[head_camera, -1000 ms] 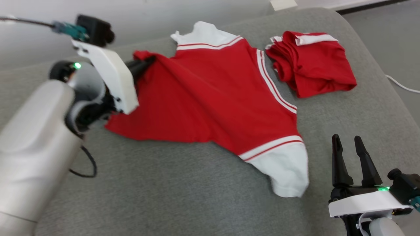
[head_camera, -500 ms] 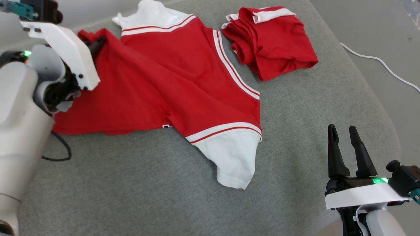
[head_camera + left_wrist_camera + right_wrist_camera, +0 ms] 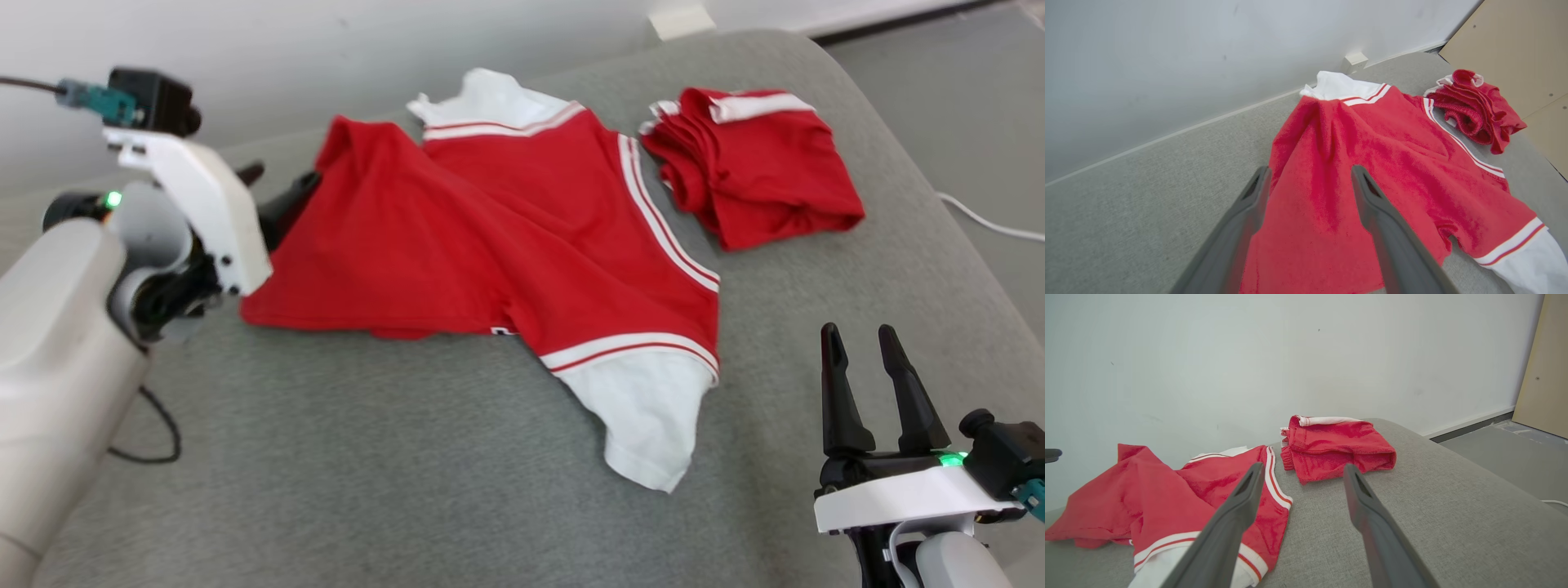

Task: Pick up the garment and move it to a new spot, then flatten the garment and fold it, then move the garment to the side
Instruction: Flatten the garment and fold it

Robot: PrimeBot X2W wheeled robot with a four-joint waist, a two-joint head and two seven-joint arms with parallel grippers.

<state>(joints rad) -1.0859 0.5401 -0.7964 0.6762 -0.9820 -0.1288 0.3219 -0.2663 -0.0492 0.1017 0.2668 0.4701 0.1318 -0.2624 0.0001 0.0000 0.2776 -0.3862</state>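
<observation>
On the grey cushion (image 3: 367, 490) I log: one red-and-white garment (image 3: 490, 237), lying rumpled; one folded red bundle (image 3: 755, 163) beside it. Left gripper (image 3: 1309, 173), spread above the garment's red edge, gripping nothing; right gripper (image 3: 861, 351) spread, well apart.

On my screen the red T-shirt (image 3: 506, 237) reads as soft, matt knit cloth, faintly nappy up close, and its white sleeves and stripes look just as dull. The folded red garment (image 3: 759, 163) at far right looks like the same cloth. The grey cushion (image 3: 392, 457) is a coarse, matt woven fabric. The left gripper (image 3: 1309, 169) and right gripper (image 3: 1303, 466) have dark matt plastic fingers. The white wrist shell (image 3: 204, 204) is smooth plastic with a slight sheen, and the wall (image 3: 1249, 355) is flat matt paint.
</observation>
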